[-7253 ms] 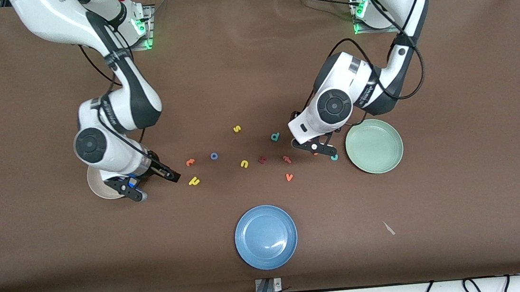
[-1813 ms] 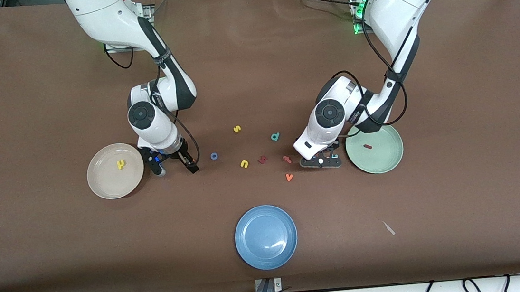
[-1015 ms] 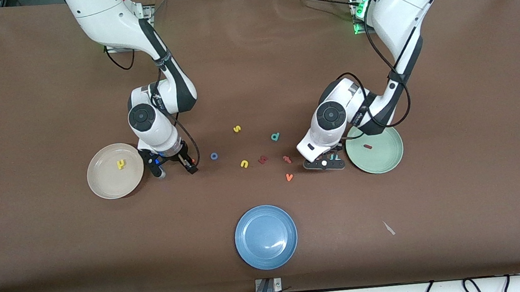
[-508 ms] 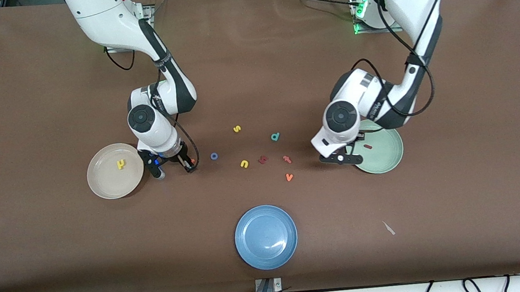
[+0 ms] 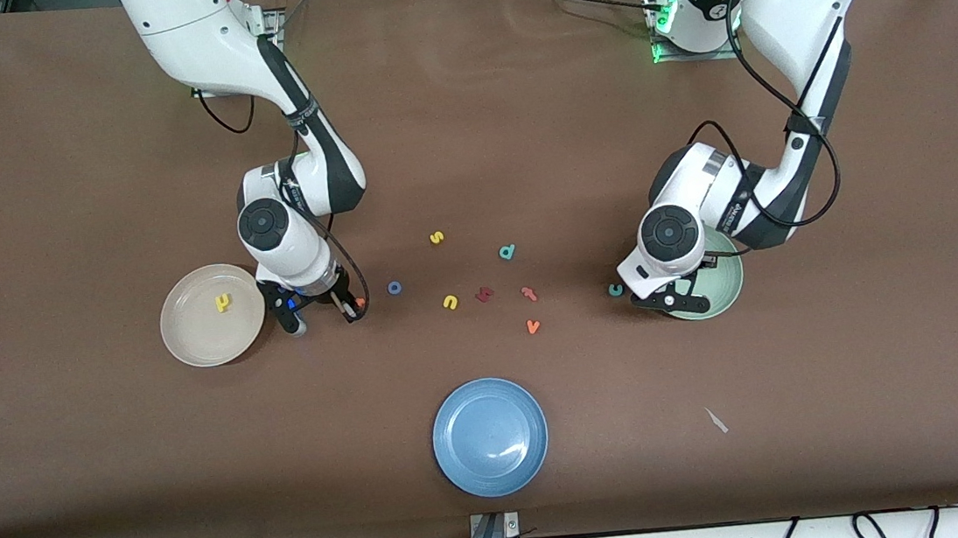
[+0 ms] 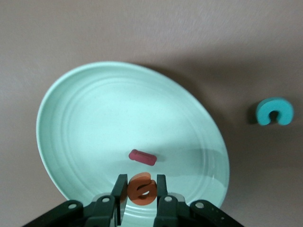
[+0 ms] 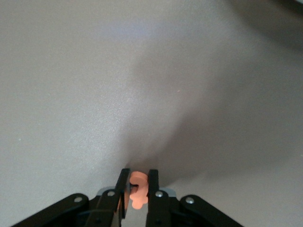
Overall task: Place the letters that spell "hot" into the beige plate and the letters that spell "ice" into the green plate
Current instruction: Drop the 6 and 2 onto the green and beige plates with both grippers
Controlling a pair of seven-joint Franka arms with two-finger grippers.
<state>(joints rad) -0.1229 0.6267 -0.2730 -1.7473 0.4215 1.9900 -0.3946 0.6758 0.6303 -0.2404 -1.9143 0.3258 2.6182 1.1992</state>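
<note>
Meanwhile the left gripper (image 6: pixel 141 189) hangs over the round pale mint-green plate (image 6: pixel 85 118), jaws pinching the small orange foam e (image 6: pixel 142 188) — the dark red bar-like i (image 6: pixel 142 157) lies in that plate, and the teal foam c (image 6: pixel 275 111) sits on the brown table (image 5: pixel 846 339) just beside its rim. Down at the table, the right gripper (image 7: pixel 138 189) has its jaws pressed onto the orange foam t (image 7: pixel 137 188), between the cream-beige round plate (image 5: pixel 196 344) — holding the yellow h (image 5: pixel 223 303) — and the blue ring-shaped o (image 5: pixel 394 288).
</note>
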